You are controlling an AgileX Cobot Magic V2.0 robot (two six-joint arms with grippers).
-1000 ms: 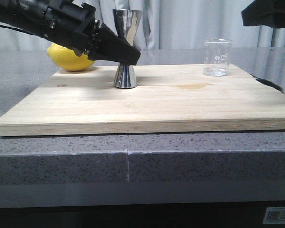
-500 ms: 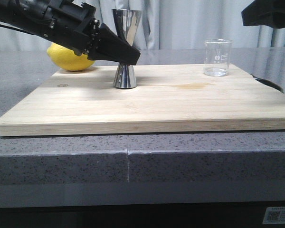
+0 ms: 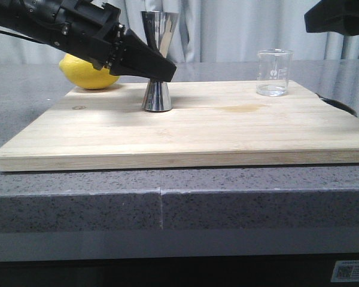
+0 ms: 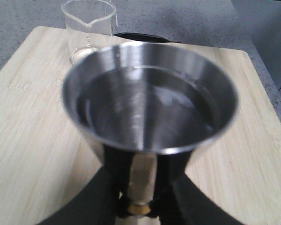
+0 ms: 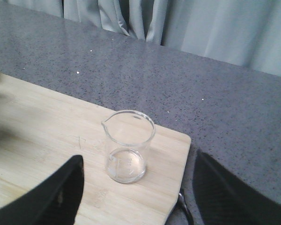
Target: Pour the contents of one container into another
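Left end effector [image 3: 161, 70] clamps the jigger [image 3: 158, 60] at its waist, centre-left of frame; right end effector [image 5: 136, 187] hangs spread wide above the beaker [image 3: 274, 73].

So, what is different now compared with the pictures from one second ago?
Almost nothing visibly changed. The left claw stays closed around the waist of the steel jigger, which stands at the same spot on the wooden board. The glass beaker, the lemon and the open right claw above the beaker kept their places.
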